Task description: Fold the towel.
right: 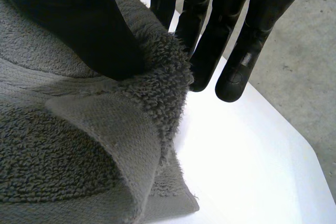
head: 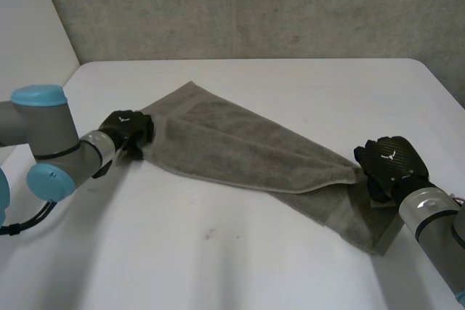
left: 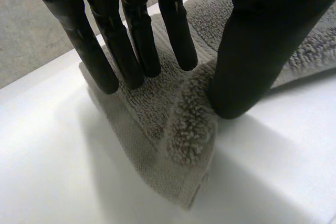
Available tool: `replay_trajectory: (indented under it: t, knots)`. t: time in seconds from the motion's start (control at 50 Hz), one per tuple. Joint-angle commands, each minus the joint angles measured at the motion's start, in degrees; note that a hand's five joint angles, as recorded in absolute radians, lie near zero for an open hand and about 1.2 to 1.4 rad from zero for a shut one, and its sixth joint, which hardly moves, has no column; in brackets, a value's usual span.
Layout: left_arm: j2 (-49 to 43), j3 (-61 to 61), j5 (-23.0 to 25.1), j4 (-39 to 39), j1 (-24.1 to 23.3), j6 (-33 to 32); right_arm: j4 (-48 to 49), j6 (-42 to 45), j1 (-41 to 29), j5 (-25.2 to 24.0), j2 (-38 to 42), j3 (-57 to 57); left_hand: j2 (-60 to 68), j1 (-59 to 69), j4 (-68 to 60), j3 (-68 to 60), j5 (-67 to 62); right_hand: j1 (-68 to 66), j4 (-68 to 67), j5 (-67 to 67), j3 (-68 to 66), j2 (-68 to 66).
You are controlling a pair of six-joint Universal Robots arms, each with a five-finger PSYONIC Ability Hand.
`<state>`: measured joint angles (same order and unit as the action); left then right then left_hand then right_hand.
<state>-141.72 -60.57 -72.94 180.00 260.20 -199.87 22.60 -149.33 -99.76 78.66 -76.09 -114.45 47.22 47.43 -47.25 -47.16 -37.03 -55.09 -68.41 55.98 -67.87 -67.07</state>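
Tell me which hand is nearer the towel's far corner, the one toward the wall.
Left. The left hand pinches the towel at the end beside that far corner; the right hand pinches the opposite end, much farther away.

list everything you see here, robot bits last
towel: 1, grey, lying slantwise across the table, partly doubled over, its ends in the two hands
table: 1, white, under the towel
wall: 1, grey, behind the table
left arm: 1, grey with light-blue caps, at the table's left side
right arm: 1, grey, at the table's near right corner
left hand: 1, black, pinching the towel's left end between fingers and thumb
right hand: 1, black, pinching the towel's right end between fingers and thumb
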Motion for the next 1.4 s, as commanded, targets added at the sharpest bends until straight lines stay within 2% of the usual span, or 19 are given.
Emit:
replay_trajectory:
  t: [0.02, 0.08, 0.32, 0.46, 0.52, 0.6, 0.68, 0.72, 0.78, 0.86, 1.06, 1.18, 1.22, 1.26, 1.3, 1.32, 1.34, 1.36, 1.4]
  knots:
    - [-1.19, 1.77, 0.08, 0.09, -0.92, 0.00, -0.01, 0.44, 0.00, 0.00, 0.15, 0.01, 26.51, 26.29, -26.48, -26.56, -26.69, -24.91, -11.59, 14.02, -12.13, -12.93]
    - [-0.75, 1.95, -0.10, 0.09, -0.92, 0.00, -0.01, 0.44, 0.00, 0.00, 0.07, 0.10, 32.77, 32.56, -32.75, -32.83, -32.96, -24.91, -11.59, 14.02, -12.13, -12.93]
    - [6.98, 0.98, -2.65, -0.18, -2.06, 0.27, -0.71, 0.18, 0.70, 1.05, -1.42, 5.27, 32.78, 32.57, -32.75, -32.84, -32.97, -24.91, -11.59, 14.02, -12.13, -12.93]
    - [21.54, -4.71, -3.88, -2.01, -1.45, 0.71, -4.40, -0.09, 0.62, 1.05, -8.55, 12.49, 32.78, 32.57, -32.75, -32.84, -32.97, -24.91, -11.59, 14.02, -12.13, -12.93]
    - [28.14, -7.44, -3.79, -4.12, -1.19, 0.53, -12.05, 0.00, 0.53, 1.14, -9.95, 18.38, 32.78, 32.57, -32.75, -32.84, -32.97, -24.91, -11.59, 14.02, -12.13, -12.93]
    - [34.23, -9.57, -3.88, -8.00, -0.75, 0.18, -31.58, 0.18, 0.97, 0.18, -9.08, 29.25, 32.78, 32.57, -32.75, -32.84, -32.97, -24.91, -11.59, 14.02, -12.13, -12.93]
    - [39.40, -12.11, -3.18, -19.82, 0.92, -0.52, -43.87, 0.88, 1.58, -0.18, -5.12, 35.79, 32.78, 32.57, -32.75, -32.84, -32.97, -24.91, -11.59, 14.02, -12.13, -12.93]
    - [40.03, -13.17, -2.91, -24.70, 1.19, -2.19, -55.76, 6.12, 1.24, -2.10, -1.62, 39.29, 32.78, 32.57, -32.75, -32.84, -32.97, -24.91, -11.59, 14.02, -12.13, -12.93]
    - [40.21, -17.02, -2.21, -30.74, 1.10, -8.40, -65.97, 15.69, 1.14, -4.30, 0.93, 39.13, 32.78, 32.57, -32.75, -32.84, -32.97, -24.91, -11.59, 14.02, -12.13, -12.93]
    - [38.90, -22.65, -2.29, -30.16, 1.63, -17.73, -69.09, 21.54, 1.49, -5.98, 4.20, 37.72, 32.78, 32.57, -32.75, -32.84, -32.97, -24.91, -11.59, 14.02, -12.13, -12.93]
    - [26.60, -16.89, -3.08, -20.93, 0.93, -18.37, -55.73, 21.80, -0.97, -1.85, 12.02, 41.41, 32.78, 32.57, -32.75, -32.84, -32.97, -24.91, -11.59, 14.02, -12.13, -12.93]
    - [21.32, 1.89, -7.29, -16.45, -1.88, -13.55, -33.11, 18.38, -6.14, 9.83, 13.34, 50.44, 32.78, 32.57, -32.75, -32.84, -32.97, -24.91, -11.59, 14.02, -12.13, -12.93]
    - [20.34, 7.84, -8.62, -14.15, -2.59, -11.42, -26.79, 16.98, -6.67, 11.06, 12.82, 52.38, 32.78, 32.57, -32.75, -32.84, -32.97, -24.91, -11.59, 14.02, -12.13, -12.93]
    - [19.64, 18.16, -10.20, -7.07, -3.38, -6.61, -19.61, 15.30, -6.77, 11.69, 11.93, 53.72, 32.78, 32.57, -32.75, -32.84, -32.97, -24.91, -11.59, 14.02, -12.13, -12.93]
    - [19.64, 21.86, -10.55, -2.16, -3.56, -4.33, -4.91, 11.45, -6.51, 11.86, 8.35, 53.72, 32.78, 32.57, -32.75, -32.84, -32.97, -24.91, -11.59, 14.02, -12.13, -12.93]
    - [19.73, 23.64, -10.64, 3.29, -3.56, -1.87, -4.84, 11.43, -6.50, 11.86, 8.33, 53.72, 32.78, 32.57, -32.75, -32.84, -32.97, -24.91, -11.59, 14.02, -12.13, -12.93]
    - [19.73, 23.66, -10.64, 3.34, -3.56, -1.84, 1.86, 9.78, -6.42, 11.95, 6.76, 53.11, 32.78, 32.57, -32.75, -32.84, -32.97, -24.91, -11.59, 14.02, -12.13, -12.93]
    - [20.42, 23.83, -10.82, 9.60, -3.47, 0.68, 7.14, 8.71, -6.42, 11.95, 5.79, 52.40, 32.78, 32.57, -32.75, -32.84, -32.97, -24.91, -11.59, 14.02, -12.13, -12.93]
    - [20.87, 23.57, -11.17, 15.12, -3.56, 2.99, 10.16, 8.36, -6.59, 11.78, 5.17, 51.79, 32.78, 32.57, -32.75, -32.84, -32.97, -24.91, -11.59, 14.02, -12.13, -12.93]
